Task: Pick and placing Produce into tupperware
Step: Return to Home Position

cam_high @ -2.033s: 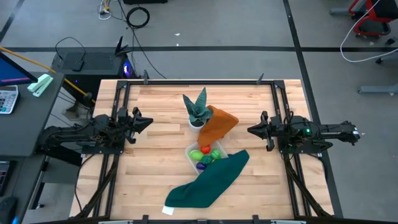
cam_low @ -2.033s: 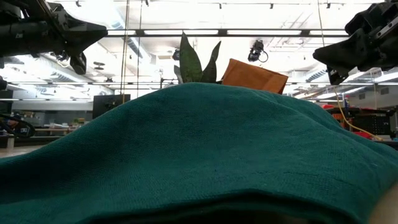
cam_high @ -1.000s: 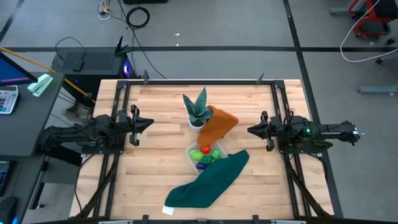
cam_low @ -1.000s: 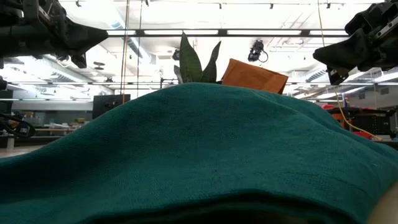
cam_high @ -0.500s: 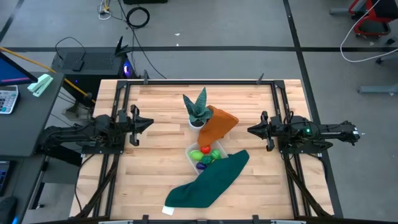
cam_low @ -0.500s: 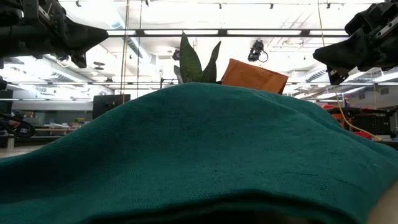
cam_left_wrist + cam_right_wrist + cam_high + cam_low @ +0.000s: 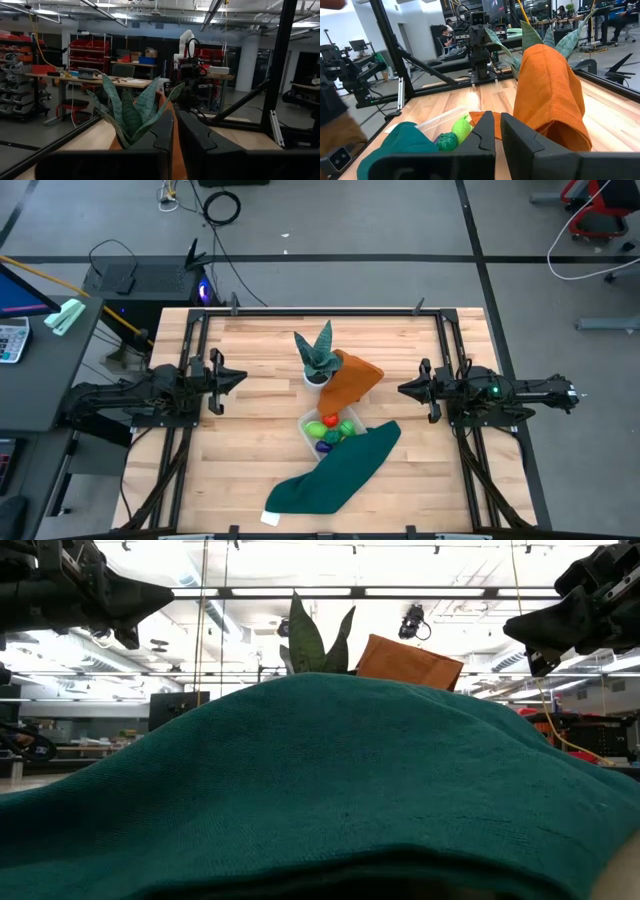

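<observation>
The clear tupperware [image 7: 308,423] sits at the table's middle, its near right corner under a dark green cloth [image 7: 335,470]. Inside lie the produce: a red piece [image 7: 329,420], green ones [image 7: 316,429] and a purplish one [image 7: 322,446]. The right wrist view shows two green pieces [image 7: 461,127] in the box. My left gripper [image 7: 243,377] hovers shut at the table's left, pointing at the plant [image 7: 132,112]. My right gripper [image 7: 400,389] hovers shut at the right, pointing at the orange cloth. Both are clear of everything.
A spiky plant in a white pot [image 7: 317,358] stands just beyond the box, with an orange cloth [image 7: 352,380] leaning against it. The green cloth [image 7: 320,790] fills the lower part of the low view. Bare wood lies to the left and right of the box.
</observation>
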{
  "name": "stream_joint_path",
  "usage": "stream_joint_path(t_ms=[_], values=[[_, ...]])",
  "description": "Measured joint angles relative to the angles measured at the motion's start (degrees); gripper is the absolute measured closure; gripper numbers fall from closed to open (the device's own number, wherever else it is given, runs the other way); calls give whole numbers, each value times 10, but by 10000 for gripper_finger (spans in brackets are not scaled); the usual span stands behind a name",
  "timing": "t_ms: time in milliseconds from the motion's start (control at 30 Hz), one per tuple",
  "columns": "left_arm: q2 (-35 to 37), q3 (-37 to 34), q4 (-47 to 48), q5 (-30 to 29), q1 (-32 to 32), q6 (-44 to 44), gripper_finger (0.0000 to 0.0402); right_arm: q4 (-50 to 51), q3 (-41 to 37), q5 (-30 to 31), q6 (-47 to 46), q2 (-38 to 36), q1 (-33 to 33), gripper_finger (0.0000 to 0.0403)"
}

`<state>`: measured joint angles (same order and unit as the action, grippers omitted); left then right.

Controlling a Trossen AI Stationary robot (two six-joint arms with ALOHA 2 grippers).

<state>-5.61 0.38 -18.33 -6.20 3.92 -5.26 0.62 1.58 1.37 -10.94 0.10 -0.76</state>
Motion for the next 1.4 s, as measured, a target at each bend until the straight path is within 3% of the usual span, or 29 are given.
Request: stream_joint_path(t_ms=[1400], values=[[0,0,0,0,0,0,369,0,0,0,0,0,0,402]])
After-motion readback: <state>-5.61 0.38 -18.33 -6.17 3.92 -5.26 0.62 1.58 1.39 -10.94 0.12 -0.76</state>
